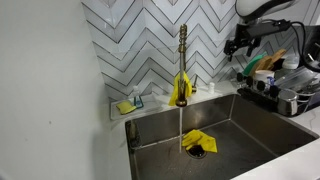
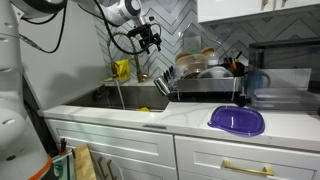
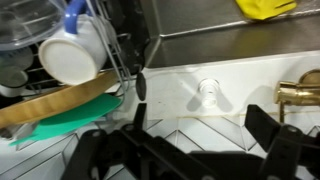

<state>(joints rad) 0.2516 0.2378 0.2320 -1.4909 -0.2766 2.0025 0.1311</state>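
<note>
1. The end effector [image 1: 237, 45] hangs in the air, released, with nothing between its jaws. In the wrist view its dark fingers [image 3: 95, 150] stand well apart, with only tiles [image 3: 185, 128] between them.
2. It is over the back edge of the counter [image 2: 190, 115], between the faucet [image 1: 182, 60] and the rack [image 1: 282, 92], and touches neither. In both exterior views it sits higher than the rack's top.
3. The rack stands on the counter just beside the sink [image 1: 255, 125], against the tiled wall, and is full of dishes.
4. At the rack's sink-side end a white mug [image 3: 68, 55] with a blue handle lies tilted, its round face toward the wrist camera.
5. Just below the mug in the wrist view a wooden board [image 3: 55, 102] leans, with a green plate [image 3: 60, 125] beside it.
6. A small white knob [image 3: 207, 95] sits on the ledge behind the sink, between rack and faucet.
7. The brass faucet rises at the middle of the sink's back edge, and a yellow cloth [image 1: 182, 90] hangs on it.
8. A yellow rag [image 1: 198, 141] lies crumpled in the basin near the drain.
9. A sponge [image 1: 125, 106] sits at the sink's back corner, far from the rack.
10. A purple plate [image 2: 237, 120] lies near the counter's front edge, well apart from the end effector.
</note>
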